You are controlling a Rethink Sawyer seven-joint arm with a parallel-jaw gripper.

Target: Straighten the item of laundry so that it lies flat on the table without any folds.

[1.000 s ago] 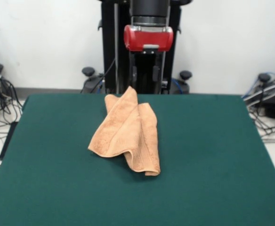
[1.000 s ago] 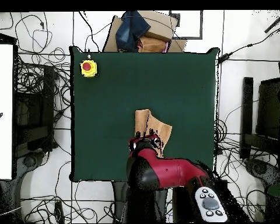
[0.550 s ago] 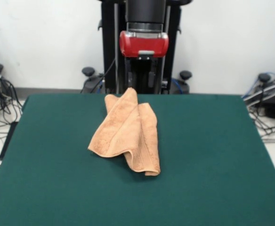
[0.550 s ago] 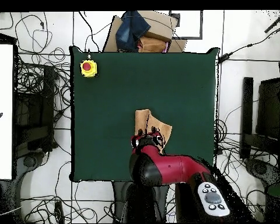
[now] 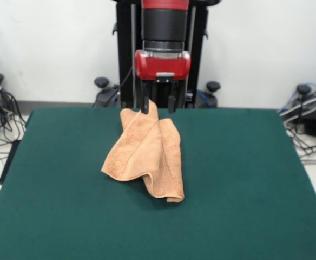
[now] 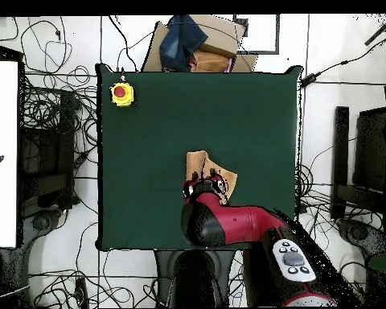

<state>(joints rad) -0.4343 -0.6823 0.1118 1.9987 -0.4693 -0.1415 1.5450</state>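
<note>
At the upper left of the overhead view, a yellow box with a red button point(image 6: 121, 93) sits on the green table point(image 6: 148, 161) near its corner; the front view does not take in that corner at all. Along the top edge of the same view, cardboard and a dark blue cloth point(image 6: 184, 40) lie just beyond the table, also missing from the front view.

The towel point(image 5: 145, 153) lies crumpled a little left of centre in the front view, folded over itself with a raised peak at its upper end and a curled lower corner. From overhead only a small tan patch point(image 6: 201, 170) shows, since the red arm point(image 6: 232, 225) covers its lower part.

The gripper point(image 5: 157, 106) stands at the towel's peak in the front view, its two dark fingers point(image 5: 145, 103) apart, one on each side of the raised tip. Whether they touch the cloth is hard to make out. Overhead, the gripper point(image 6: 204, 189) is mostly hidden by the arm's bulk.
</note>
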